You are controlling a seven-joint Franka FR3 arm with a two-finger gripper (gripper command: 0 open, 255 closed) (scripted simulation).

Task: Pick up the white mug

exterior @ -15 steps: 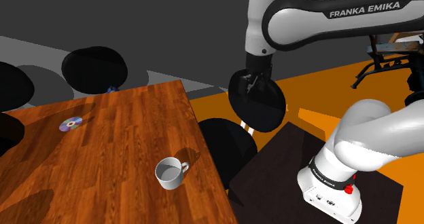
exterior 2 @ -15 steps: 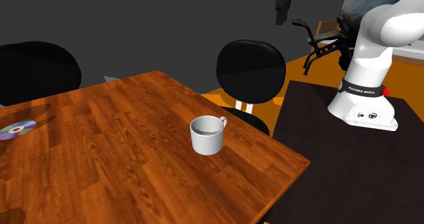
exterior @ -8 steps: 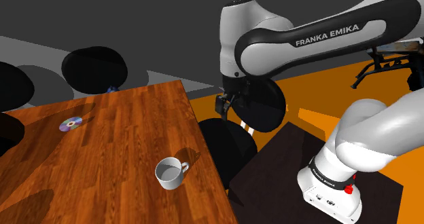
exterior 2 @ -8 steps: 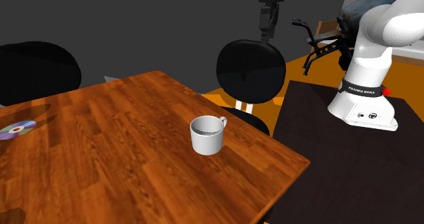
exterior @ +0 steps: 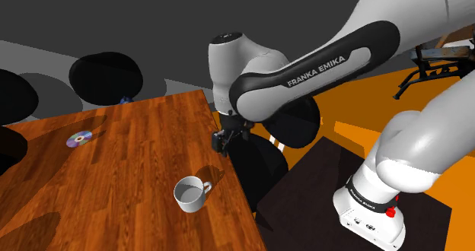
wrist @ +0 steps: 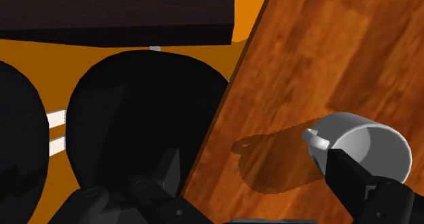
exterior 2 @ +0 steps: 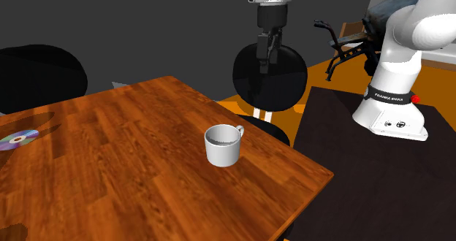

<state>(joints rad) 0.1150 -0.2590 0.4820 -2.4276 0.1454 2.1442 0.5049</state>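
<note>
The tool [exterior: 221, 142] hung in the air with its two black fingers spread wide, clasping nothing. In the wrist view the tool [wrist: 253, 159] looked down past the bench's edge, and one fingertip [wrist: 338, 163] covered part of the white mug [wrist: 363, 144], so its lower wall and base could not be seen.

The mug [exterior: 190, 194] stood upright on the wooden bench [exterior: 129, 162], mouth up, close to the bench's edge. In the second exterior view the tool [exterior 2: 263, 57] was well above the mug [exterior 2: 222, 146] and off to that view's right, in front of a black chair [exterior 2: 269, 75].

In the shoulder view the arm hid much of that chair's back. A disc [exterior: 78, 139] lay on the bench well apart from the mug, toward the shoulder view's upper left. In the second exterior view the disc [exterior 2: 18, 139] was cut off at the frame's edge. The dark stand [exterior 2: 365, 181] sat well beyond the mug.
</note>
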